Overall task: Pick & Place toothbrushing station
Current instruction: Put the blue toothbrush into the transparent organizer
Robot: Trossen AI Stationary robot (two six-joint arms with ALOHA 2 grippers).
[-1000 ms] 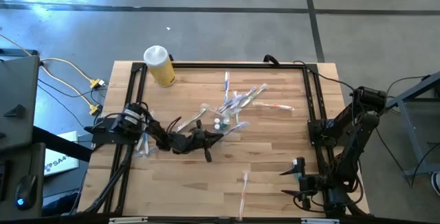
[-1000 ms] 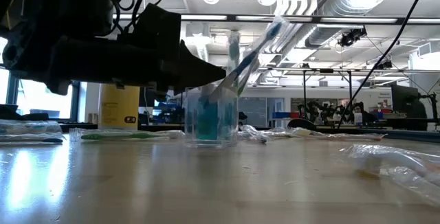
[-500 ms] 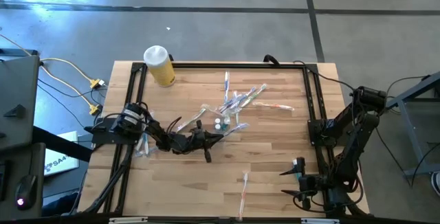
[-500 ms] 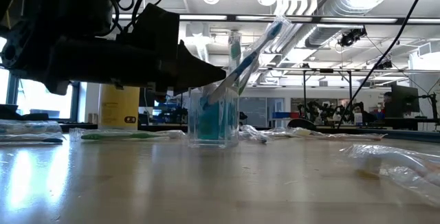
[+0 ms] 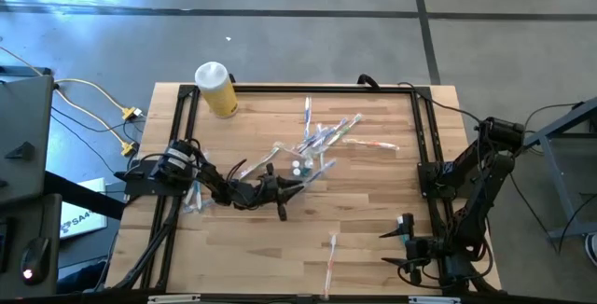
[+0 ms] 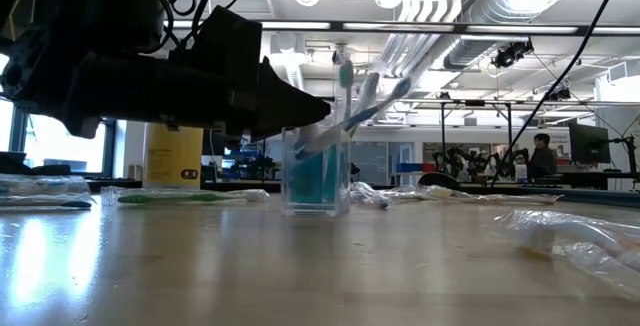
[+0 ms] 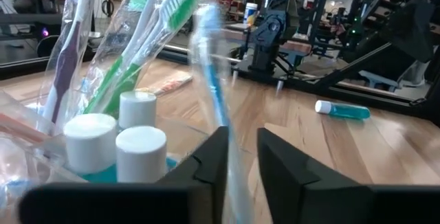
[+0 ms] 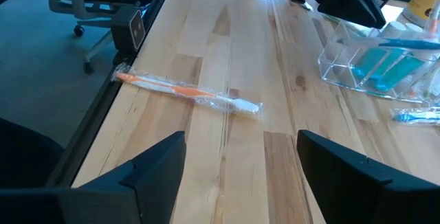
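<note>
The left hand (image 5: 297, 186) sat near the counter's centre, reaching toward three o'clock, its fingers (image 7: 206, 162) narrowed to a thin slot with a pale blue toothbrush (image 7: 210, 80) standing in that slot. The wrist view could not settle whether the pads truly pinched the handle or merely flanked it. The clear cup (image 6: 316, 169) stood right at the fingertips, upright on the counter (image 5: 373, 220), with white-capped teal tubes (image 7: 113, 138) inside and brush heads leaning out of its rim.

By the look of it, this was the loading step: a brush going into the cup, or just delivered. The next move would call for a clean opening and a straight pull-back toward nine o'clock, because the cup was light, and any drag on the handle could tip it.

The right hand (image 8: 240, 176) waited by the counter's five o'clock corner, spread wide and empty. An orange wrapped toothbrush (image 8: 185, 93) lay ahead of it near six o'clock.

More wrapped brushes (image 5: 326, 134) lay scattered at about one o'clock from the cup. A yellow bottle (image 5: 216, 89) stood at the eleven o'clock corner. The counter was pale wood planks inside a black frame (image 5: 424, 145). Beyond it stretched a workshop with ceiling ducts and other rigs, a person (image 6: 541, 154) standing far off.
</note>
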